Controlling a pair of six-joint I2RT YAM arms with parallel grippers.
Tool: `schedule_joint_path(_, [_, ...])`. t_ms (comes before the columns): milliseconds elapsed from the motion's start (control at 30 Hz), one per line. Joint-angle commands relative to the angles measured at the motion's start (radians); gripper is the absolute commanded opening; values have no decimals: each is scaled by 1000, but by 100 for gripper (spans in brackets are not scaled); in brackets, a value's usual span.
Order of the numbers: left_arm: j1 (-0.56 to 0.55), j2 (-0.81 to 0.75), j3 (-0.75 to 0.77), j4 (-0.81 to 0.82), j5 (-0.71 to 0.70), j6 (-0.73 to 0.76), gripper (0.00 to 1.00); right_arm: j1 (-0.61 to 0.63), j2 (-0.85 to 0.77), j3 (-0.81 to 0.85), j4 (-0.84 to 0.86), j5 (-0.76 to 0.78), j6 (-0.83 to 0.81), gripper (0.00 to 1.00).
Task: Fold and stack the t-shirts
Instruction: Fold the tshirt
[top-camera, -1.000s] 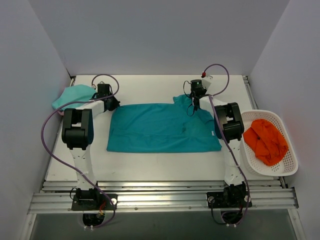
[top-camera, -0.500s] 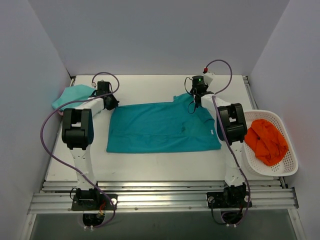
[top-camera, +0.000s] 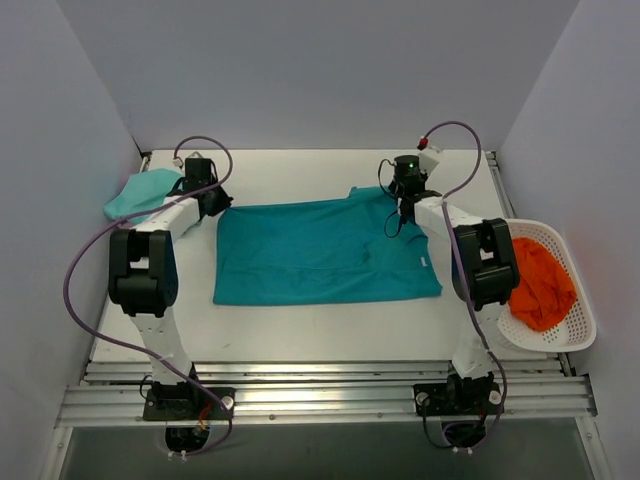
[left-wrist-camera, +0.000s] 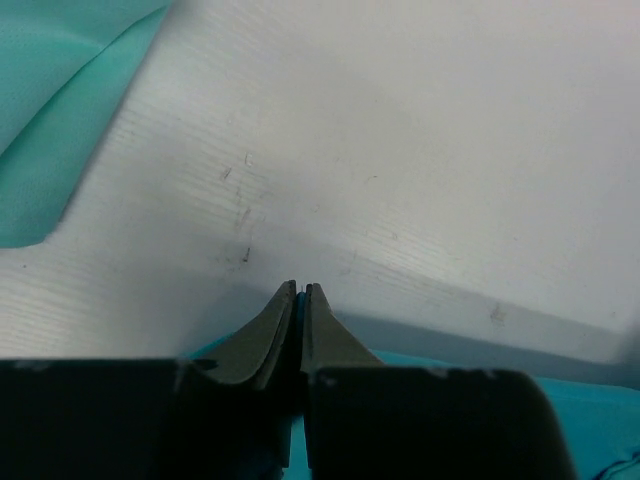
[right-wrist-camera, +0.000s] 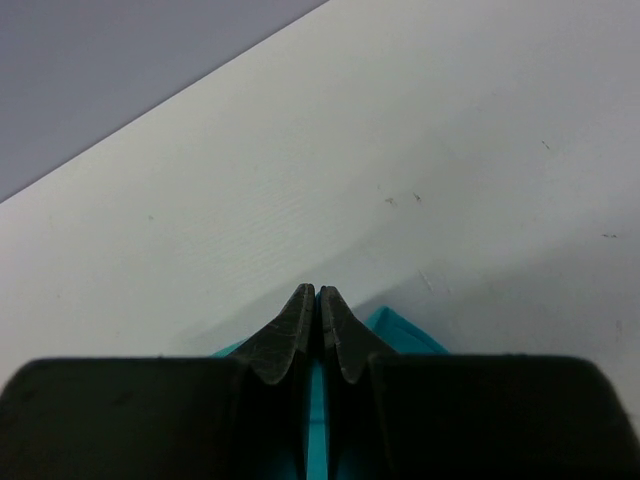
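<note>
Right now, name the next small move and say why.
Probably raise both together and draw the held edge toward the near side: the left gripper and right gripper each pinch the far edge of the deep teal cloth t-shirt, already folded in half lengthwise.

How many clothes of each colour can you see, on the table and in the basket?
Dark teal t-shirt, folded in half on the table: 1
Pale mint t-shirt, bunched at the far left corner: 1
Orange cloth, in the white basket: 1
Total: 3
</note>
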Motion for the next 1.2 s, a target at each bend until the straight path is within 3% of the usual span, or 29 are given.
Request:
schedule_joint_path(0, [-2, -97, -40, 11, -22, 20, 4, 16, -119, -49, 31, 47, 7, 0])
schedule_joint_path(300, [-14, -233, -173, 11, -39, 25, 4, 64, -324, -243, 18, 102, 22, 0])
schedule_joint_path(633, [-45, -410, -446, 74, -89, 3, 5, 164, -553, -529, -9, 211, 99, 0])
schedule_joint_path(700, [-57, -450, -508, 81, -111, -7, 12, 194, -587, -611, -10, 234, 126, 0])
schedule_joint_path(733, [-73, -460, -526, 77, -134, -13, 27, 203, -590, -631, -33, 269, 172, 0])
schedule_joint_path(767, [-80, -480, -563, 74, -145, -33, 50, 219, -589, -648, -57, 289, 204, 16])
schedule_joint_path(800, [-88, -488, -580, 69, -154, -44, 81, 226, -584, -660, -86, 312, 241, 38])
schedule_joint_path(833, [-96, -499, -595, 65, -165, -55, 94, 233, -578, -677, -158, 366, 283, 58])
schedule_joint_path(867, [-109, -519, -609, 65, -175, -72, 94, 245, -567, -682, -191, 392, 356, 76])
schedule_joint_path(967, [-123, -568, -641, 51, -181, -93, 94, 257, -553, -656, -327, 475, 464, 94])
schedule_joint_path(1167, [-136, -703, -615, -23, -217, -93, 94, 283, -558, -531, -423, 494, 472, 95])
